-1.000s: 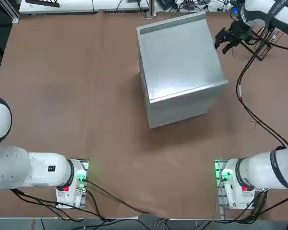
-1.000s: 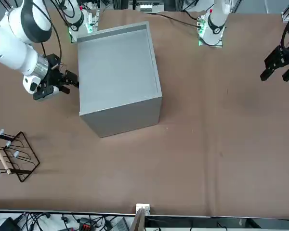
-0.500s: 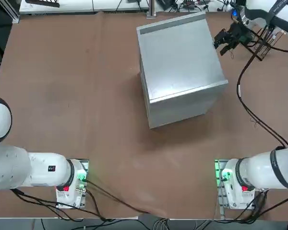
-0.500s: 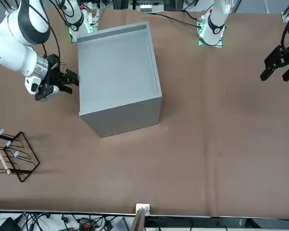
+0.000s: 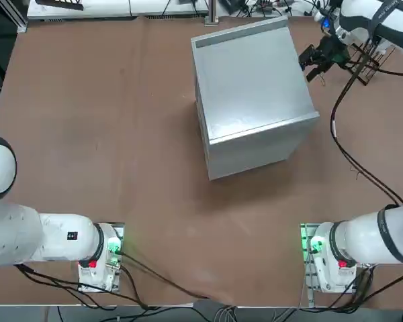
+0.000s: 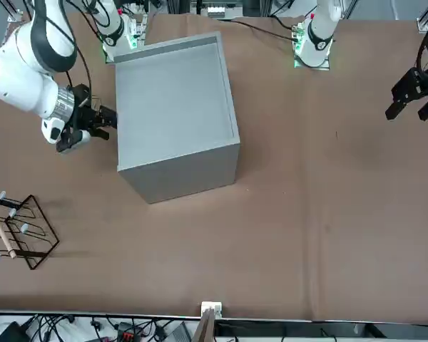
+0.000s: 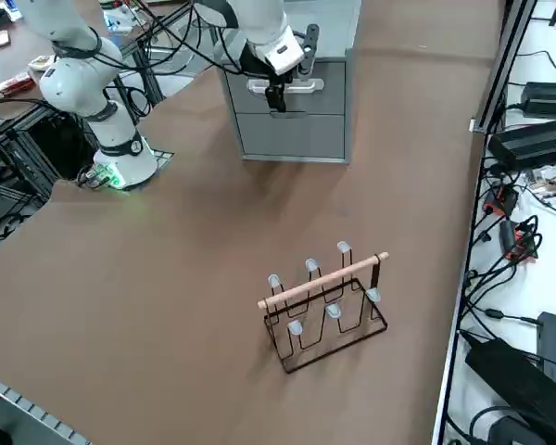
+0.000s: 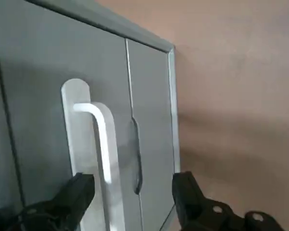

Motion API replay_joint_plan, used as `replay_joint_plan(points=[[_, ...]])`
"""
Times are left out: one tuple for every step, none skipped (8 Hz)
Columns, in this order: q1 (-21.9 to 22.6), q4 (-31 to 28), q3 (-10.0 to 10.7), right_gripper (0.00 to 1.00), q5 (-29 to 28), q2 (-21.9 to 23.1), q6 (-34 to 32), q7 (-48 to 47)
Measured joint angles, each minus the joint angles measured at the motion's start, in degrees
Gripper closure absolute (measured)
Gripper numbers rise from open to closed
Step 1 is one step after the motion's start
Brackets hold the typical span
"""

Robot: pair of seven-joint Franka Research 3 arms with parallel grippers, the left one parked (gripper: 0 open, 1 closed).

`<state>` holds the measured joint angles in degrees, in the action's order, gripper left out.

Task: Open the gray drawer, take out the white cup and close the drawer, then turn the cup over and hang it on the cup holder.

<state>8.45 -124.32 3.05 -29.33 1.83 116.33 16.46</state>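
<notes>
The gray drawer (image 7: 295, 88) is a flat gray metal front in the face of the large gray metallic box cabinet (image 5: 252, 94), shut flush, with a second drawer front below it; it carries a pale silver bar handle (image 8: 102, 149) on a rounded backplate. The cabinet stands on the brown tabletop (image 5: 107, 134) toward the far side and right of the middle, turned slightly askew, its drawer face looking toward the robot's right. The black two-finger right pincer (image 8: 130, 192) is level with that handle and just in front of it, fingers spread wide with one on each side of the bar, holding nothing and not seen touching it. In the overhead view the right pincer (image 5: 312, 60) sits just off the cabinet's right edge. The small dark brown wire-frame cup holder with a light wooden rail (image 7: 326, 306) stands on the far right part of the tabletop, well apart from the cabinet's face, with a bare strip of brown surface between them. The cabinet's far edge lies near the tabletop's far edge; to the left of the cabinet and in front of it, toward the arm bases, the tabletop is wide and bare. A black cable (image 5: 349, 144) hangs in the air along the right arm back toward its base.
</notes>
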Motion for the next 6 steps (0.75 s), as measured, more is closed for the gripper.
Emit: replay_joint_plan(points=[[-0.02,0.01,0.07,0.00,-0.97,-0.40,0.13,1.13],[-0.07,0.01,0.25,0.00,-1.35,-0.64,0.22,2.70],[-0.14,0.01,0.32,0.00,-1.35,-0.82,0.43,3.79],[-0.20,0.01,0.40,0.00,-1.33,-1.13,0.71,4.54],[-0.19,-0.01,0.39,0.00,-1.31,-1.84,0.92,4.93],[-0.17,0.01,0.37,0.00,-1.27,-2.47,1.12,5.48]])
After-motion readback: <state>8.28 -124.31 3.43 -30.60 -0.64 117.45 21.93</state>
